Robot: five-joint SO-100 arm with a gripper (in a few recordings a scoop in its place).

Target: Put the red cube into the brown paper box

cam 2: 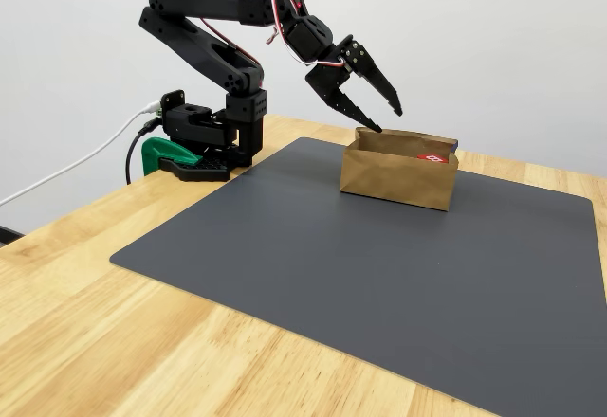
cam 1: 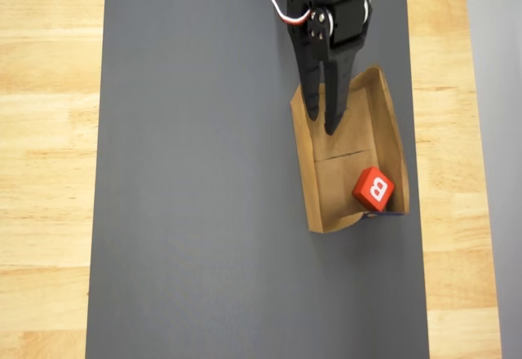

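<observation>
The red cube (cam 1: 373,189) sits inside the brown paper box (cam 1: 383,114), down at its near end in the overhead view. The pincer (cam 1: 320,122) hangs released and empty above the box's far end. Job looks done.

1. The overhead camera looks straight down on my grey mat (cam 1: 204,171), close enough that the mat runs off the bottom edge; my arm enters at the top.
2. The fixed camera stands low at the table's side, farther back, looking across the mat (cam 2: 379,284) with my base at upper left.
3. Both share the mat and the brown paper box (cam 1: 347,155) (cam 2: 398,175).
</observation>
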